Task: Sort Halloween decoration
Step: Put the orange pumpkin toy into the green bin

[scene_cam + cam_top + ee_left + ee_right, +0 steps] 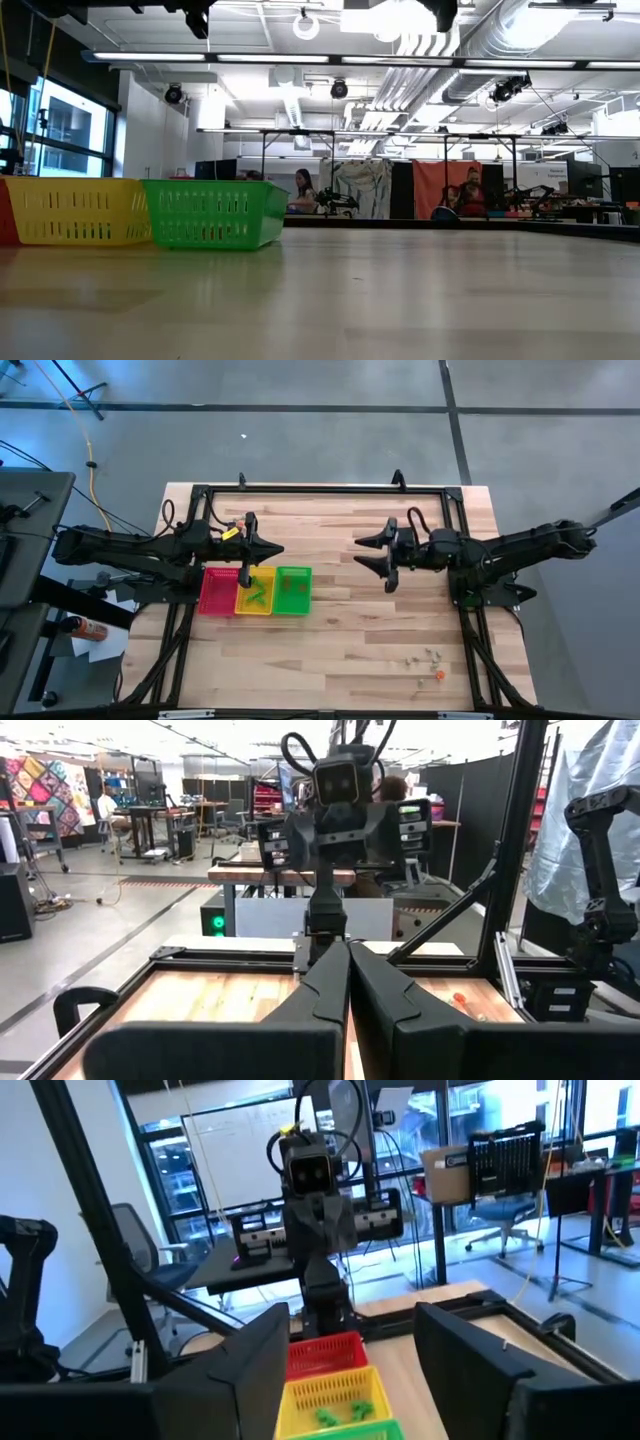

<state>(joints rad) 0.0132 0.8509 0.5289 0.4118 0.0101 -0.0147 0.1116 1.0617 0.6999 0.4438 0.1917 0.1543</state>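
I have the counter (340, 640) mostly bare; the red tray (218, 591), yellow tray (254, 592) and green tray (293, 590) sit side by side under my left gripper (270, 548), fingers closed and empty; my right gripper (372, 552) hovers mid-counter, fingers spread, holding nothing, presumably between picks; remaining Halloween decoration (428, 660), tiny grey and orange trinkets, lies scattered near the front right corner; a few others rest in the yellow and green trays.

Red tray (218, 592), yellow tray (253, 594), green tray (293, 591)
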